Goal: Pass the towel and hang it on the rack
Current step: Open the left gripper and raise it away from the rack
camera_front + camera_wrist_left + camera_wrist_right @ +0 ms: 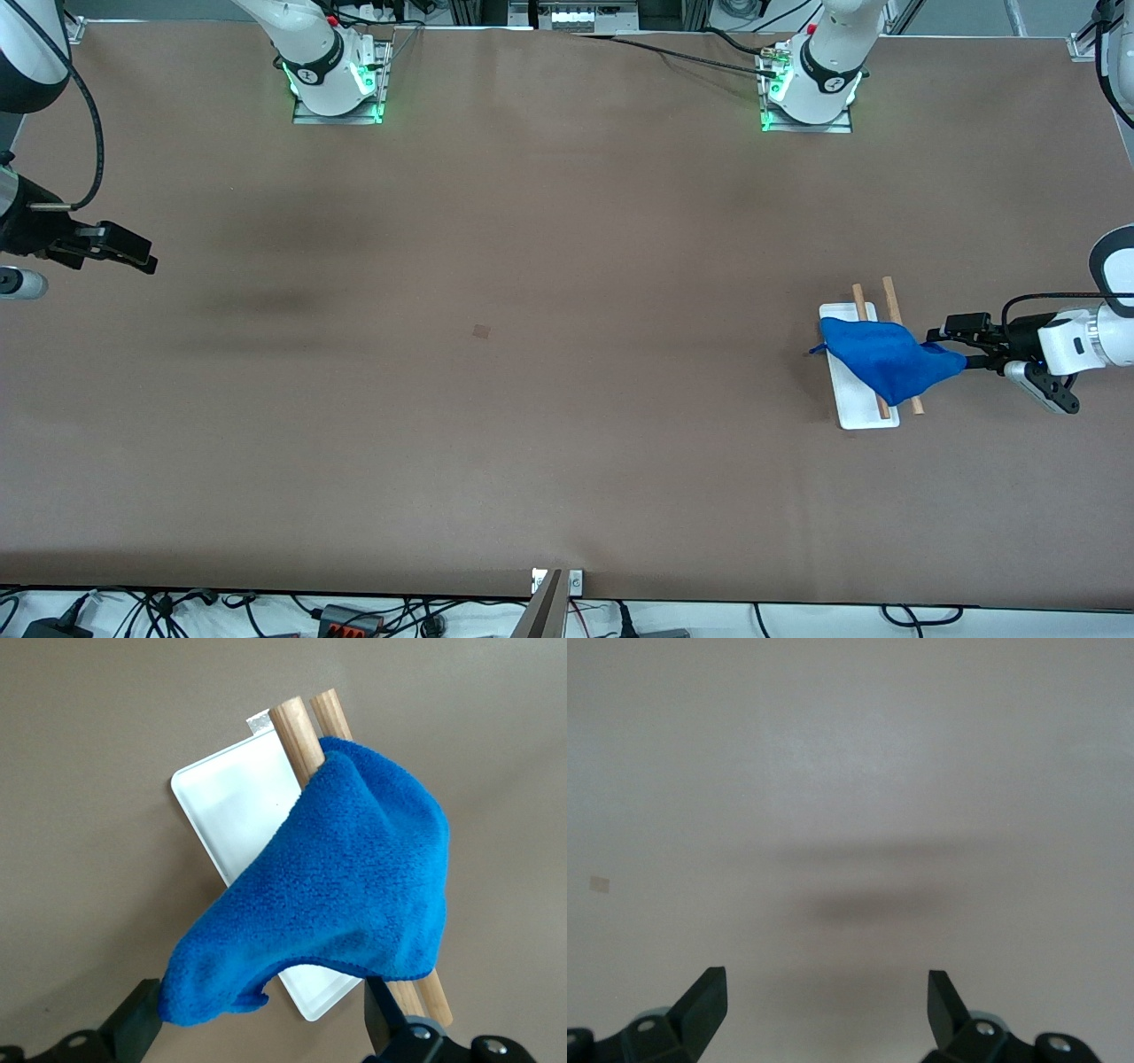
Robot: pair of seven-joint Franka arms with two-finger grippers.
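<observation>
Brown table (532,266): towel (886,359) draped on rack (864,416), left gripper (961,350) spread open beside it; I judged retreat next. Right gripper (133,257) waited open.

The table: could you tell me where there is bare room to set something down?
The table is bare from the rack toward the right arm's end, under the open right gripper. It is crowded only at the rack, where the towel drapes beside the open left gripper.
</observation>
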